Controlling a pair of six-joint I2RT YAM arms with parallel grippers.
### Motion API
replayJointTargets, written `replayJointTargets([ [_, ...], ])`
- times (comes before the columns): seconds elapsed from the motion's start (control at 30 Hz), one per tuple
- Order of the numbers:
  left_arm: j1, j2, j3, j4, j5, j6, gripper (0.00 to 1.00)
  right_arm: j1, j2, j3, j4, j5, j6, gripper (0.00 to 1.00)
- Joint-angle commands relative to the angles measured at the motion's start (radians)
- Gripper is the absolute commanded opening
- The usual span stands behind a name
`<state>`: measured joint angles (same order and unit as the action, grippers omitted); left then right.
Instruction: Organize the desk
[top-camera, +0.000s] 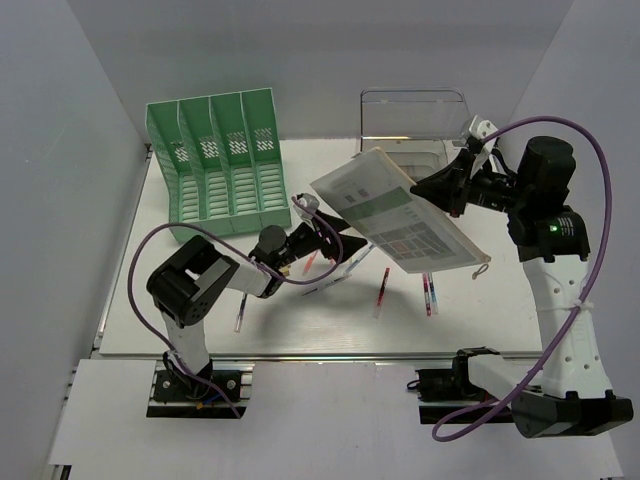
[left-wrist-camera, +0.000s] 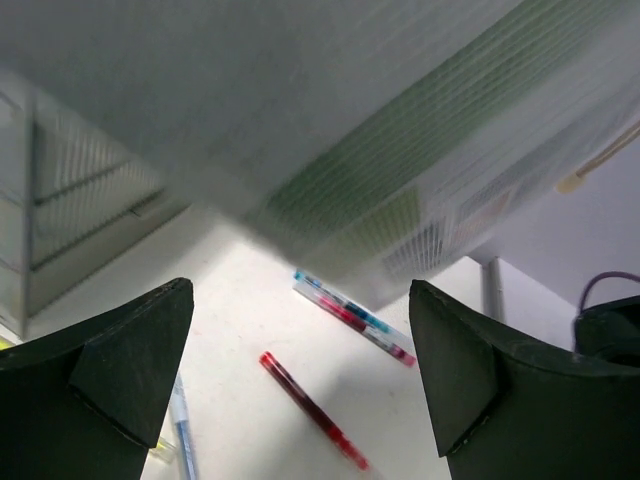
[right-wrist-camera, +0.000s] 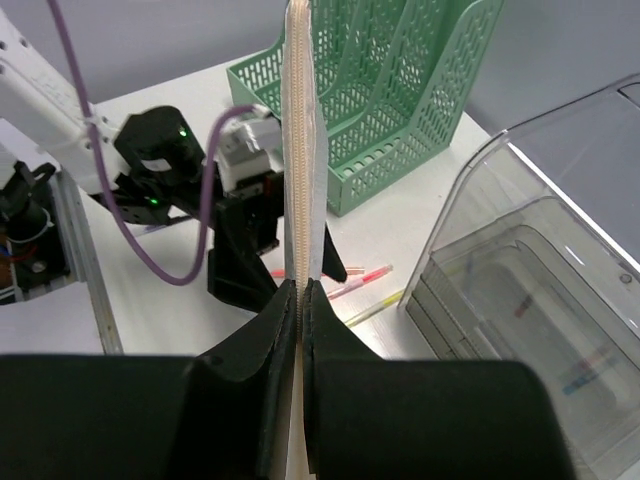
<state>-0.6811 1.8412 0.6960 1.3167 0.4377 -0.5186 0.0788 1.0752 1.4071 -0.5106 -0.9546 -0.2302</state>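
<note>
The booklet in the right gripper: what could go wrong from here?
1. The right gripper pinches the booklet only at one edge, and it hangs tilted over the desk; it may slip or sag open.
2. The left gripper stands open close under its low edge; a bump could knock it loose.
3. If it falls, it could scatter the pens below.

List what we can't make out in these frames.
- Top view: booklet print too small to read; it hides the desk beneath it.
- Left wrist: booklet underside blurred, too close; left claw cut off by the bottom edge.
- Right wrist: booklet edge-on, covers unseen; right claw hides its lower edge.
- Right wrist: drawer box contents hazy through plastic, cut off at right.
</note>
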Motion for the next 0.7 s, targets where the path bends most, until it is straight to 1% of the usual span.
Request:
replayJointTargets([
  [0.0,0.012,0.023,0.031,0.415,0.041,-0.128,0.98,-0.004,-0.027,0.062,0.029,-0.047,0.04,0.0],
  [0.07,0.012,0.038,0.033,0.495,0.033,-0.174,0.98,-0.002,-0.024,0.066,0.024,-0.052,0.049,0.0],
  [0.1,0.012,0.038,0.046,0.5,0.026,-0.204,0.97,-0.004,-0.021,0.064,0.026,-0.055,0.054,0.0],
  [0.3,0.0,-0.005,0.099,0.498,0.032,-0.204,0.96,-0.01,-0.02,0.047,0.035,-0.049,0.075,0.0],
  [0.53,0.0,-0.06,0.122,0.5,0.036,-0.201,0.97,-0.019,-0.024,0.044,0.057,-0.067,0.117,0.0],
  [0.67,0.0,-0.085,0.138,0.5,0.024,-0.21,0.95,-0.028,-0.021,0.067,0.067,-0.076,0.146,0.0],
])
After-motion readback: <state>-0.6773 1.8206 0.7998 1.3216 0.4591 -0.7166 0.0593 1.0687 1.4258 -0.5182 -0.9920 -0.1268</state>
